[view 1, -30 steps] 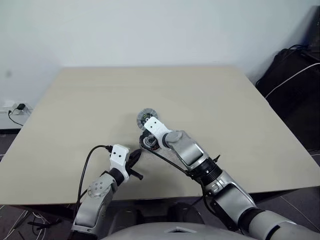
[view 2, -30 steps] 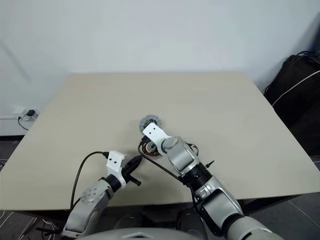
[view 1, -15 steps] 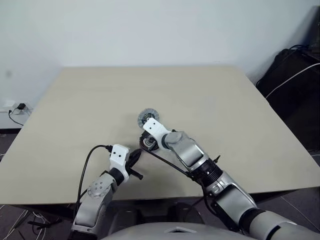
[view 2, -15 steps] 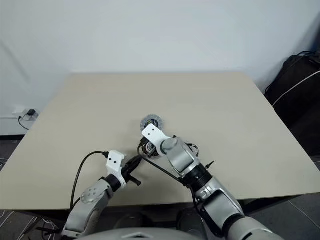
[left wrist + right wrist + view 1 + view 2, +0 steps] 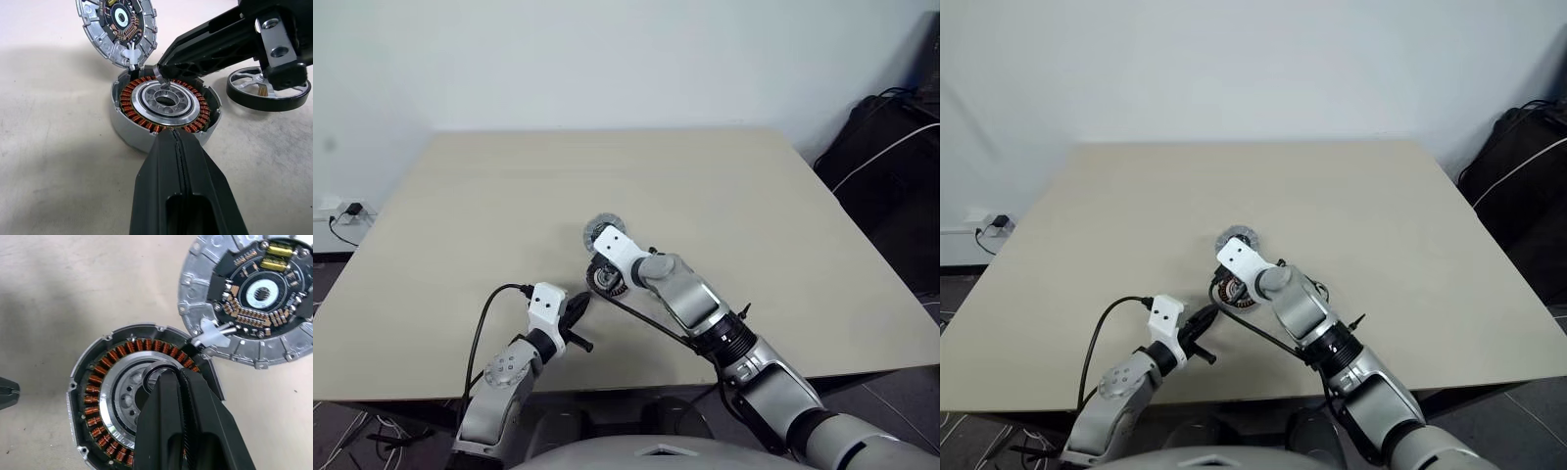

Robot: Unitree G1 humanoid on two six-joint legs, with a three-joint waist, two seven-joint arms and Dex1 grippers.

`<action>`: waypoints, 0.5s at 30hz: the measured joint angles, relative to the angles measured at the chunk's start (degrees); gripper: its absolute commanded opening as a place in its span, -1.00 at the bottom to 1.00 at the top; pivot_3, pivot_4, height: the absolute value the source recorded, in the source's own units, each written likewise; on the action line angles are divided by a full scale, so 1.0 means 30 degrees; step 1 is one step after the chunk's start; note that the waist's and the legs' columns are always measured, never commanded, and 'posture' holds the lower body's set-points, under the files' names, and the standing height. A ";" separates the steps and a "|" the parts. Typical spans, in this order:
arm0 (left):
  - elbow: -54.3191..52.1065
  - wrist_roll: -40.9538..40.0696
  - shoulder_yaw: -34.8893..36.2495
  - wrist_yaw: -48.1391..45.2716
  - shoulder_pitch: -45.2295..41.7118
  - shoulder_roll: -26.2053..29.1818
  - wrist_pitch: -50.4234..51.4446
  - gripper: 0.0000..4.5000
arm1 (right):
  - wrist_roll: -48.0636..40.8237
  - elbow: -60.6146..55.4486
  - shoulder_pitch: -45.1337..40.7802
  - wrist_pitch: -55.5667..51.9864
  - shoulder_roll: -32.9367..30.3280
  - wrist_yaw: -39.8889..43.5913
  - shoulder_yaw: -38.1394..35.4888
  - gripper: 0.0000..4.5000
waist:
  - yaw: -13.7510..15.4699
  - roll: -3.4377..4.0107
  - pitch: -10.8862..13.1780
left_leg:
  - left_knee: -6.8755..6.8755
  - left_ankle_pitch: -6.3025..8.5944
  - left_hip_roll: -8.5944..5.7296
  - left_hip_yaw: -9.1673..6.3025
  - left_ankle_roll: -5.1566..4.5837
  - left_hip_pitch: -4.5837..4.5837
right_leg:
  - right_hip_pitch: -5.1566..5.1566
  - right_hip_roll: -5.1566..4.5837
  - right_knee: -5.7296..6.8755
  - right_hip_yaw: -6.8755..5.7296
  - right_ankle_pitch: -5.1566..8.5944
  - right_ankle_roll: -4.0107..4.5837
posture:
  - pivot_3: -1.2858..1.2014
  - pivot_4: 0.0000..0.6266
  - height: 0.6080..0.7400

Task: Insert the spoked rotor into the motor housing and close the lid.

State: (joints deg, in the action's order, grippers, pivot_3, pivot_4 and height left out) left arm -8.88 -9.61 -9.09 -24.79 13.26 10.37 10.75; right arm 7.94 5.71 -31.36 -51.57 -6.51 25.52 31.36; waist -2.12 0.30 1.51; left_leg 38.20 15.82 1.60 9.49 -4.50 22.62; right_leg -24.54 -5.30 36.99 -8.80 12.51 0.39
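Note:
The motor housing (image 5: pixel 164 110), a round silver body with copper windings around a pale hub, lies on the table. The lid (image 5: pixel 117 27) lies beside it, dark-and-silver face up, touching the housing's rim at a small white tab. The spoked rotor (image 5: pixel 268 90) rests flat on the table just past the housing. My right gripper (image 5: pixel 168 374) is shut, its tips pointing down onto the hub. My left gripper (image 5: pixel 176 142) is shut and empty, its tips just short of the housing's near wall. In the head view, my right hand covers most of the housing (image 5: pixel 605 280).
The tan table (image 5: pixel 754 215) has open surface all around the parts. A black cable (image 5: pixel 484 323) loops from my left wrist over the near edge. A black bag (image 5: pixel 886 166) stands off the table's right side, and a wall socket (image 5: pixel 342 211) is on the left.
My right hand has tipped slightly over the housing. The left arm, housing and lid have not moved.

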 measured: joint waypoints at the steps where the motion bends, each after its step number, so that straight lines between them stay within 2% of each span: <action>1: 0.0000 0.0000 0.0000 0.0002 0.0018 -0.0001 0.0000 -1.00 | 0.0070 -0.0003 -0.0014 0.0095 -0.0111 0.0107 0.0182 -0.99 | 0.0003 0.0000 0.0000 | 0.0000 0.0000 0.0000 0.0000 -0.0001 0.0000 | 0.0002 0.0001 0.0000 -0.0001 0.0000 0.0000 | 0.03 -1.00 1.00; 7: -0.0001 0.0000 0.0000 0.0032 0.0227 -0.0001 0.0002 -1.00 | 0.0634 -0.0002 -0.0203 0.0377 -0.0954 0.0736 0.1400 -0.99 | 0.0003 0.0000 0.0000 | 0.0008 -0.0001 0.0001 0.0000 -0.0001 -0.0003 | -0.0004 -0.0001 0.0001 0.0001 0.0000 0.0000 | 0.03 -1.00 1.00; 15: -0.0001 0.0001 -0.0001 0.0044 0.0237 -0.0004 0.0003 -1.00 | 0.0980 0.0005 -0.0323 0.0380 -0.1100 0.1030 0.1789 -0.99 | 0.0007 0.0000 0.0000 | 0.0008 -0.0001 0.0001 -0.0002 -0.0001 -0.0001 | -0.0002 -0.0003 0.0003 0.0000 0.0000 0.0000 | 0.03 -1.00 1.00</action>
State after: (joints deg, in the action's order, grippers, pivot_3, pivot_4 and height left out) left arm -8.88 -9.61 -9.09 -24.65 13.97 10.35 10.76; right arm 10.88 5.73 -32.33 -50.43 -9.81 28.61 36.73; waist -2.10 0.30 1.51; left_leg 38.23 15.82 1.60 9.49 -4.50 22.61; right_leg -24.54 -5.31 37.00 -8.80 12.50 0.39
